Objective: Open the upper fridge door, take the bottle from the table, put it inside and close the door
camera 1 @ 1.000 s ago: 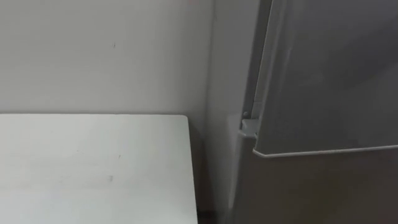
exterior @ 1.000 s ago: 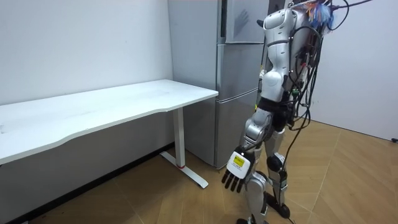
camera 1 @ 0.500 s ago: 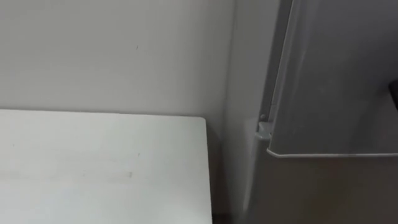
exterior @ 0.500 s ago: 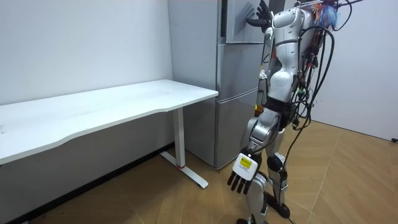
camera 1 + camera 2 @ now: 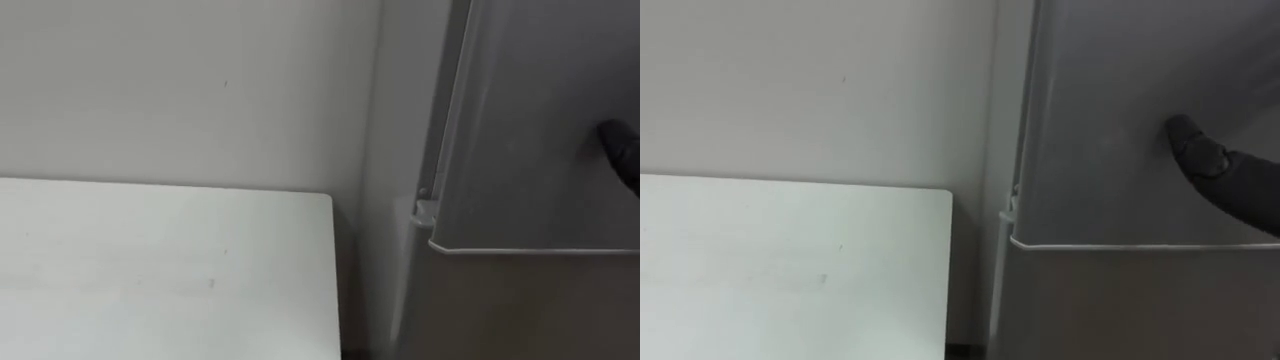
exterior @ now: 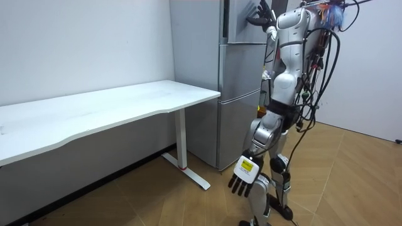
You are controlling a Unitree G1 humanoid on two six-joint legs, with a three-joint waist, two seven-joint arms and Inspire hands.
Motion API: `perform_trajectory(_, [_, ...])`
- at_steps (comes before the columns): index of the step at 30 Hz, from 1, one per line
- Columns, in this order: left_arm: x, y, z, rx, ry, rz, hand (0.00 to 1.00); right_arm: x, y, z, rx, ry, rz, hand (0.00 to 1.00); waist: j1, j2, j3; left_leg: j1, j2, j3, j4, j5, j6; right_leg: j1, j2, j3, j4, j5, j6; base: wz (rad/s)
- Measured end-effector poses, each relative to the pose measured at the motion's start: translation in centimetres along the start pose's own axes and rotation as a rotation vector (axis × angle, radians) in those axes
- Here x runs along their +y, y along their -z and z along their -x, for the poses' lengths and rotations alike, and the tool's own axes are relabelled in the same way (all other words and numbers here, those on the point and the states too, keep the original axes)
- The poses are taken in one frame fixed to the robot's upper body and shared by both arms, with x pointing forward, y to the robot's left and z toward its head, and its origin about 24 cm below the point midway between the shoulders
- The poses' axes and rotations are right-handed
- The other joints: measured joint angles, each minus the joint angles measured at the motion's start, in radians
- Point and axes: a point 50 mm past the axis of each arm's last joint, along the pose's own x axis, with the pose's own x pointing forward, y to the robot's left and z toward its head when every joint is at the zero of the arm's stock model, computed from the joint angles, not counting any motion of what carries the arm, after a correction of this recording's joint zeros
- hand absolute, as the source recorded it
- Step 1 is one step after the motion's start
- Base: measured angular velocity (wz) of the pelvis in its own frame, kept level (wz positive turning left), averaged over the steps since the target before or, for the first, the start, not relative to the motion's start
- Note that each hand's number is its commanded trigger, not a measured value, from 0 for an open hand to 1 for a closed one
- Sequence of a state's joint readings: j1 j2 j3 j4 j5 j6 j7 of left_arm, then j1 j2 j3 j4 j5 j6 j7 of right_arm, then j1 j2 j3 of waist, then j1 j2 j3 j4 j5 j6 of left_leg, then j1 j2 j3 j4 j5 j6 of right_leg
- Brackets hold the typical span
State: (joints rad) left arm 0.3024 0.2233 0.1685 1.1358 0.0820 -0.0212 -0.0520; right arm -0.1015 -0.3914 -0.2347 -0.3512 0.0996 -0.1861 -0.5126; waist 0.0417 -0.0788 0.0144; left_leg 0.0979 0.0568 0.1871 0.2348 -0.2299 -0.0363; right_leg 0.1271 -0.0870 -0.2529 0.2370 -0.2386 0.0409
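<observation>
Right hand point(image 5: 1218, 172) against upper fridge door point(image 5: 1105, 90)

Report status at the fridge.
Right hand open, touching upper fridge door. Left hand open, hanging empty. No bottle in either hand. Door looks shut.

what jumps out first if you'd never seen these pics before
The robot stands facing a tall grey fridge, its right hand up high with a dark, bent finger against the upper fridge door. On the room view's left of the fridge, a long white table stands along the wall. The left hand hangs open beside the robot's leg.
</observation>
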Motion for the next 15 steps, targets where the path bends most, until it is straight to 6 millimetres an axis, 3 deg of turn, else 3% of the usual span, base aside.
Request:
perform_trajectory(8, [0.0,-0.5,0.0,-0.024,0.006,-0.032,0.00,0.4,0.4,0.0,-0.004,-0.007,0.021,0.00,0.000,-0.001,-0.0006,0.000,0.001,0.002,-0.001,0.000,0.000,-0.002,0.000,0.000,0.002,0.000,0.000,0.00])
perform_trajectory(15, [0.1,-0.6,0.0,-0.022,0.010,-0.051,0.00,0.6,1.3,-0.1,-0.007,0.001,0.087,0.00,0.023,-0.002,-0.0022,0.001,0.002,0.001,-0.001,0.000,0.000,-0.002,0.001,-0.002,0.004,0.002,-0.003,0.00])
